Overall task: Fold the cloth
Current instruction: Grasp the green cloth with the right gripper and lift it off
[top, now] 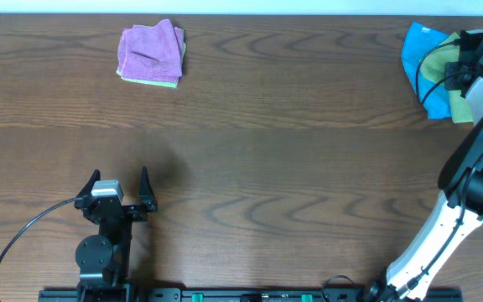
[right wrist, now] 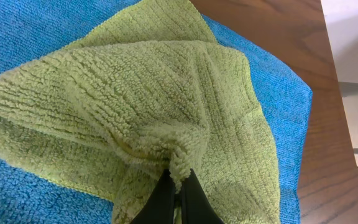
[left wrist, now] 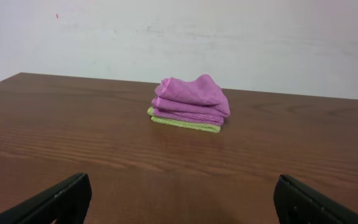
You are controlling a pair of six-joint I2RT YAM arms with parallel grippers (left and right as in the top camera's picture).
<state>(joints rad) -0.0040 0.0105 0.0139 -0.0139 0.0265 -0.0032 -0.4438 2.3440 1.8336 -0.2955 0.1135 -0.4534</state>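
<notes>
**Lime-green cloth pinched at the far right corner**

Green cloth (right wrist: 135,93) sits bunched on top of the blue cloth (right wrist: 17,37) at the far right corner of the table (top: 292,168), under the right arm's wrist. Right gripper (right wrist: 178,177) is clamped tight on a raised pucker of it, and the terry ribs pull in toward that pinch. It isn't flat: one flap is doubled over the left side, with a rounded fold edge at lower left (wrist view). One corner points up and away from the fingers, toward the bare wood. Long axis runs roughly from the pinch out to that corner. Overhead shows only slivers of green past the arm, so the axis can't be confirmed there.

Left gripper (top: 120,176) is spread wide and holds nothing, at the near left of the table. It faces the pink-purple folded stack (top: 151,52) (green layer underneath), well apart at the far side.
</notes>
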